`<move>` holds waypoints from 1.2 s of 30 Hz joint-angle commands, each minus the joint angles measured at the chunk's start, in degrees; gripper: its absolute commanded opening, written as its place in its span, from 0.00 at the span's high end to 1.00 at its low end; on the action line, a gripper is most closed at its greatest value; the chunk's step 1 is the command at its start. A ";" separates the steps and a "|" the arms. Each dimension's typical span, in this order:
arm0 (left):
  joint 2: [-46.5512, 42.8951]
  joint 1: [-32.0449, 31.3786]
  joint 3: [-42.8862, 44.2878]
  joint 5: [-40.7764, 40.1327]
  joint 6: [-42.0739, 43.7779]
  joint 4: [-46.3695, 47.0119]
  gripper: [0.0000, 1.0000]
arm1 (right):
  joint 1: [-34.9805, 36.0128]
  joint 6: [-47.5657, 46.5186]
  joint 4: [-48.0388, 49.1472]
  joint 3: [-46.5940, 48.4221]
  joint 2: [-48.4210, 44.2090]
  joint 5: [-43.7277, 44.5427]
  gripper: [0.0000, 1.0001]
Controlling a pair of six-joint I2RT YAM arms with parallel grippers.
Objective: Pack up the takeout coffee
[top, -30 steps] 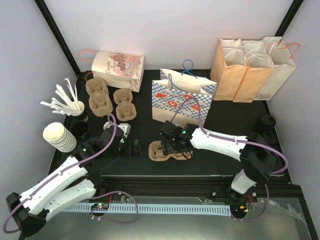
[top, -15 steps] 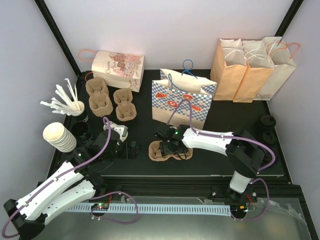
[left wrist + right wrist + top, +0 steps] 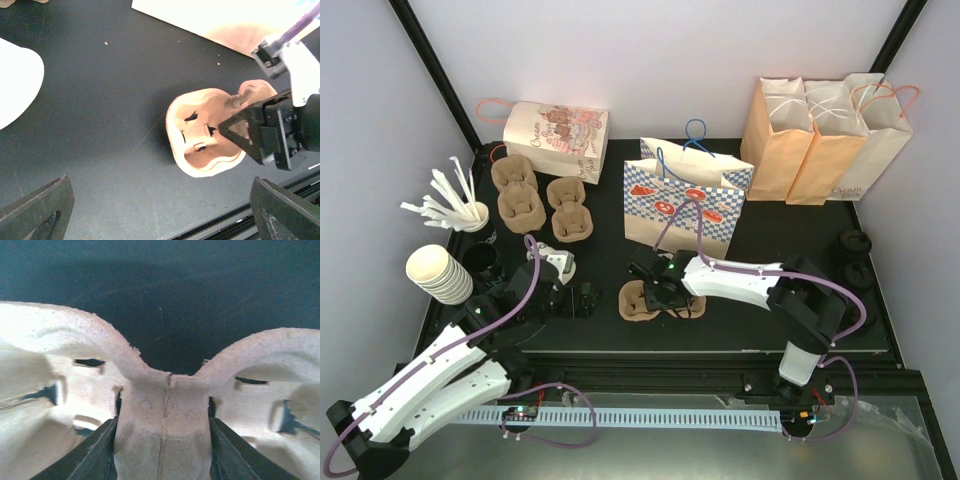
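Overhead view: my right hand (image 3: 657, 291) is low over a brown pulp carrier (image 3: 633, 304) that lies flat on the black table (image 3: 760, 325), in front of the blue-checked bag (image 3: 685, 205). My left hand (image 3: 585, 298) is just to the left of the carrier, apart from it. Two stacks of black lids stand at the table's far right edge, well apart from both hands. Two more carriers (image 3: 542, 200) lie at the rear left, and a stack of plain white cups (image 3: 438, 272) is at the left edge. Left wrist view: my left hand (image 3: 160, 215) is spread wide and holds nothing, with its fingers (image 3: 37, 210) at the bottom corners of the frame and bare table between them. Beyond them is the carrier (image 3: 197, 140), with my right hand (image 3: 235, 131) reaching over it from the right. Right wrist view: my right hand's two dark fingers (image 3: 95, 452) flank the carrier's narrow middle bridge (image 3: 162, 410) and press against its sides, so the hand grips the carrier there, with a cup well on either side.
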 commanded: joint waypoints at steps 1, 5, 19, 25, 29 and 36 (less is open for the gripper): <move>-0.25 0.30 0.02 -0.86 -0.37 -0.28 0.01 | 0.16 1.13 -0.22 0.84 -5.06 1.01 0.52; -0.17 0.30 0.05 -0.97 -0.13 -0.08 0.01 | 0.16 0.49 -2.09 1.68 -8.68 1.85 0.53; 7.51 2.14 11.49 -2.50 4.64 3.82 0.01 | -4.09 -8.08 -14.65 18.09 -27.70 6.06 0.54; 17.97 8.90 23.04 3.67 10.02 8.28 0.01 | -14.30 -14.06 -17.83 29.74 -33.21 -2.91 0.57; 24.92 11.06 31.33 8.24 14.36 13.48 0.01 | -21.19 -15.79 -18.89 37.03 -32.61 -6.49 0.56; 40.67 12.51 48.00 10.51 20.57 16.77 0.01 | -28.28 -13.72 -16.63 49.10 -24.84 -16.64 0.58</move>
